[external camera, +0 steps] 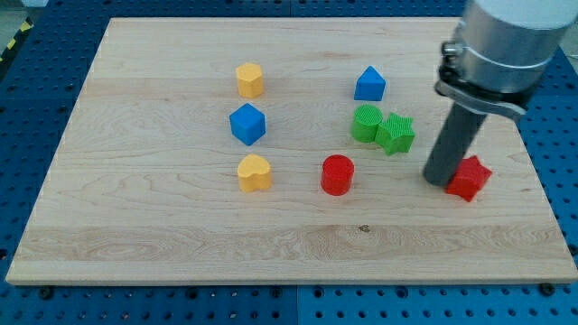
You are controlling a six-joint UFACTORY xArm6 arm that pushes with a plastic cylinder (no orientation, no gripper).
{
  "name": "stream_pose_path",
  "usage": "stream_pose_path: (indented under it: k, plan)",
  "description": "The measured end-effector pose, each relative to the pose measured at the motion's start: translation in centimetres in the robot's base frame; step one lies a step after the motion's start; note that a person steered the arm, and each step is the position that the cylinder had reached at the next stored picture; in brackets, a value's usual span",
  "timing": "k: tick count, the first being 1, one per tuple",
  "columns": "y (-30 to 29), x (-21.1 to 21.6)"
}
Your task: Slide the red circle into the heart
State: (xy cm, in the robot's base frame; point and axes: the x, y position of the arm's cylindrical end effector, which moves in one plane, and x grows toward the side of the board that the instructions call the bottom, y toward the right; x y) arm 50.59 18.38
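Resting on the wooden board (135, 244), my tip (440, 180) touches the red star (469, 178), well right of one red circle (337, 174). Left of the circle: one yellow heart (254, 172), blue cube (247, 124), yellow hexagon (249, 79). Above-right: two green blocks (383, 127), one blue triangle (368, 84).

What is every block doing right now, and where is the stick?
red circle: upright, alone, untouched.
yellow heart: at the view's left of the red circle, apart from it.
blue cube: alone.
yellow block: alone, near the view's top.
blue block: alone.
green circle: touching the green star.
red block: right beside my tip.
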Motion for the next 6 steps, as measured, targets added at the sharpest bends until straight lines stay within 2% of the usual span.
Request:
stream_pose_path:
  k: [1,6]
  plan:
    - [0.3,0.0]
    - [-16.2,0.0]
